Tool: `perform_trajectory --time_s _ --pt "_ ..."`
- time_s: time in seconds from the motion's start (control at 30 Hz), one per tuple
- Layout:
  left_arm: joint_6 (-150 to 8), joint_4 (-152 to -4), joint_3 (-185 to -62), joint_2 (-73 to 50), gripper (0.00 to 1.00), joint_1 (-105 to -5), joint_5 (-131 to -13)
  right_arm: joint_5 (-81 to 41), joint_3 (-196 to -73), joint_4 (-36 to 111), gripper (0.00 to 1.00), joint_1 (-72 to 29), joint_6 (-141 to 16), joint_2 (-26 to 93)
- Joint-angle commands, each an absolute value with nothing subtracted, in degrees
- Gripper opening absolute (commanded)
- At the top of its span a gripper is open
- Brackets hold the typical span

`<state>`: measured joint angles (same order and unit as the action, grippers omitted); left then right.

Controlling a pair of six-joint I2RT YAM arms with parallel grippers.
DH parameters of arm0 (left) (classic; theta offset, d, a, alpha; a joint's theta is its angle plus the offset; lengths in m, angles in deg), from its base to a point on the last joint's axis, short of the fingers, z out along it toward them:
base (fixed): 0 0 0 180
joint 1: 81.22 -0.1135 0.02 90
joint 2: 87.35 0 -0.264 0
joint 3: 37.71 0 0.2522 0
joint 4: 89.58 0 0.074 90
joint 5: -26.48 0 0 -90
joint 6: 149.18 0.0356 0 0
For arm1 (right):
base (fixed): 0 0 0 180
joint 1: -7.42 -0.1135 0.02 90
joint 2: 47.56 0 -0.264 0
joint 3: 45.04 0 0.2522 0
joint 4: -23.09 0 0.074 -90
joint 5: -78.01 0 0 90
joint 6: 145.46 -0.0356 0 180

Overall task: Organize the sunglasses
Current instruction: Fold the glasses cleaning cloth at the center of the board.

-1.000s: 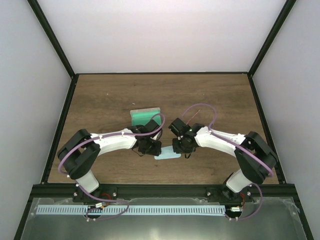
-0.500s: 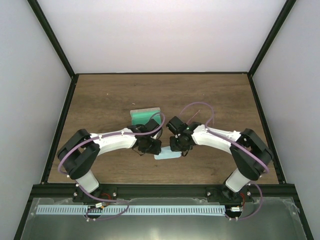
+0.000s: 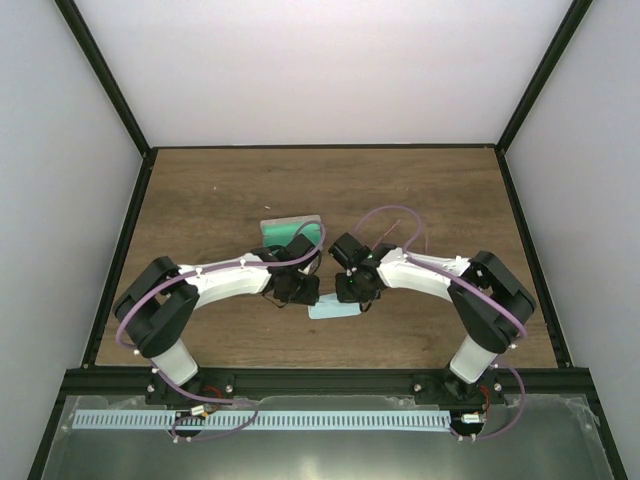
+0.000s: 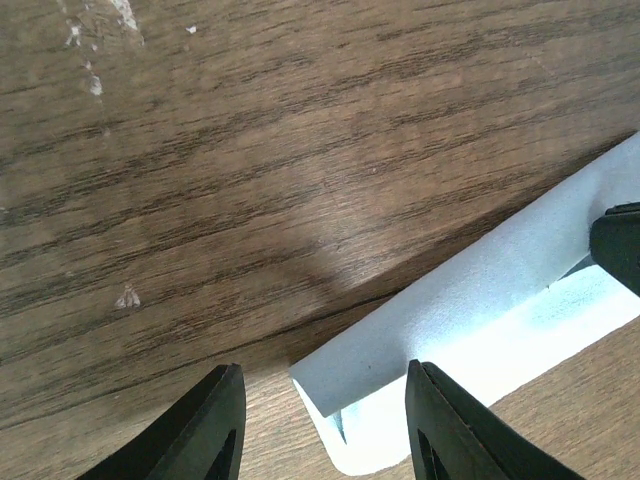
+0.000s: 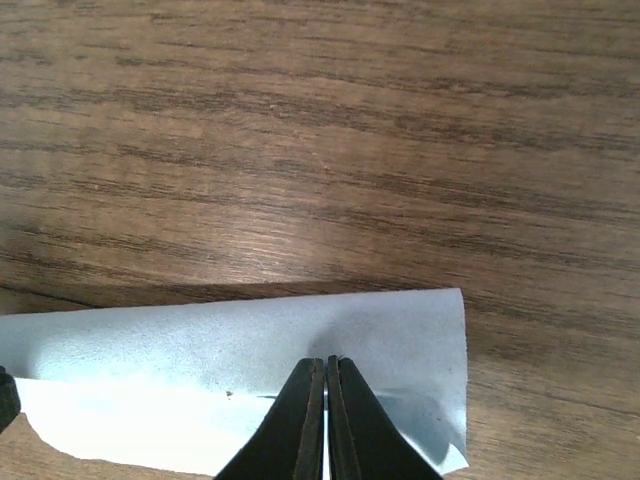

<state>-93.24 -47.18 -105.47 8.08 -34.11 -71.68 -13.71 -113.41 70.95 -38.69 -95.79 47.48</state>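
The light blue cloth (image 3: 335, 311) lies on the table in front of both grippers, with its top layer folded over. My right gripper (image 5: 326, 362) is shut over the fold near the cloth's right end (image 5: 200, 340); in the top view it (image 3: 356, 292) is just above the cloth. My left gripper (image 4: 322, 375) is open, its fingers either side of the cloth's left corner (image 4: 480, 290), not touching it; from above it (image 3: 299, 291) is at the cloth's left end. The sunglasses show only as a thin pinkish sliver (image 3: 392, 228) behind the right arm.
The grey case with green lining (image 3: 290, 232) lies open just behind the left wrist. Purple cables loop over both arms. Black frame posts and white walls bound the wooden table (image 3: 220, 190).
My right gripper has moved left along the cloth, over the fold. The left gripper has shifted slightly back and left. The case has not moved.
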Motion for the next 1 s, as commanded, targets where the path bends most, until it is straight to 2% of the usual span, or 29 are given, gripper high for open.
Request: perform_trajectory --time_s 0.0,0.63,0.97 --pt "-93.33 -47.49 -105.49 6.75 0.45 -34.55 -71.67 -14.81 -112.96 70.53 0.03 -39.08 -96.05 46.34" --pt "-93.33 -48.09 -103.71 5.46 0.45 -35.22 -71.78 -17.77 -108.94 71.63 0.04 -41.54 -99.11 42.42" --pt "-93.50 -48.33 -102.55 4.34 0.46 -35.29 -71.79 -15.31 -112.91 74.11 0.04 -42.50 -98.95 41.40"
